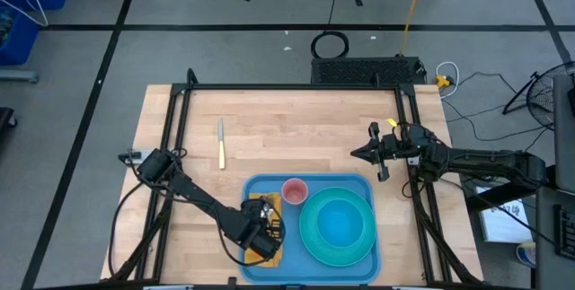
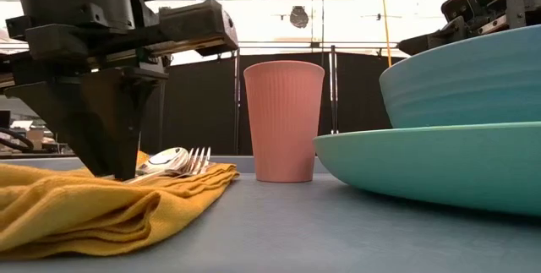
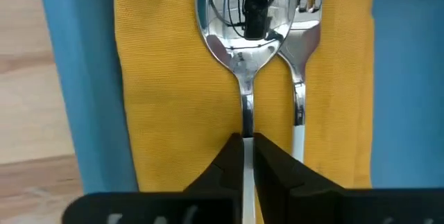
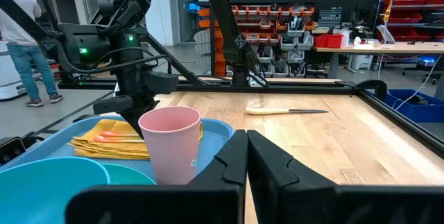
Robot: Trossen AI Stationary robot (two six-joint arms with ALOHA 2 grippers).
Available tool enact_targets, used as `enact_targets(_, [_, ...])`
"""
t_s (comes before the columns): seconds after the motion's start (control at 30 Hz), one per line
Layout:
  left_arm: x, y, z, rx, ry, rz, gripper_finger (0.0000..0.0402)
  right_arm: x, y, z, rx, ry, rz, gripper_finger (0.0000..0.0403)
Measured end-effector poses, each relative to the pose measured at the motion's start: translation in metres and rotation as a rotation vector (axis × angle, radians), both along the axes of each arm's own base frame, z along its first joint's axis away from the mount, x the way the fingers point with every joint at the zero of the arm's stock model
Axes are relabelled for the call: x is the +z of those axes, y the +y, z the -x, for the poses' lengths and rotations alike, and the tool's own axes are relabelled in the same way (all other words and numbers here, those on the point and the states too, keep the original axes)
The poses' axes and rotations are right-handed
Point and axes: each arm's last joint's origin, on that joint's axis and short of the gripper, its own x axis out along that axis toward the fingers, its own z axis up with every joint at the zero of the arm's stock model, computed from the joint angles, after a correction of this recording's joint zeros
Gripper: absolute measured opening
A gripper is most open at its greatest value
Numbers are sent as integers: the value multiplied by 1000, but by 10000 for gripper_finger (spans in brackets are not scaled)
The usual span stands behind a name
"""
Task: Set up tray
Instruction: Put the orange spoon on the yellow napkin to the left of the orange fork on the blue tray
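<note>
On the near half of the wooden table [image 1: 296,142] the blue tray [image 1: 269,187] is seen, loaded already: a teal plate [image 1: 310,236] with a bowl [image 1: 341,223] fills its right side, a pink cup [image 1: 295,190] stands at its far edge, and a yellow napkin [image 2: 76,205] is spread along its left side. On that napkin a spoon [image 3: 239,37] and a fork [image 3: 305,16] are laid side by side, bowl and tines toward the cup. Well beyond the tray's left far corner, a knife [image 1: 221,143] with a pale handle is left out on the bare wood.

Trouble is easily pictured here. The spoon could be dragged sideways against the fork if the arm is lifted off-line, and the loose napkin could be bunched or pulled off the tray by fingertips pressed into the cloth. The cup, just beyond the cutlery, could be toppled by a careless swing.

Over the tray's left side the left gripper [image 3: 244,148] is brought down onto the napkin, its fingers pinched nearly together on the thin spoon handle, which is caught between the tips. Off to the right of the tray the right gripper [image 1: 375,153] is parked above the table, fingers fully closed, nothing held.
</note>
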Motion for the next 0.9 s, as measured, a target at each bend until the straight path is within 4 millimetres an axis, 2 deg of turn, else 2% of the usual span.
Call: enact_targets(0.9, [1,-6,0,103,-99,-33,9,0,0,0,0,0,0,0])
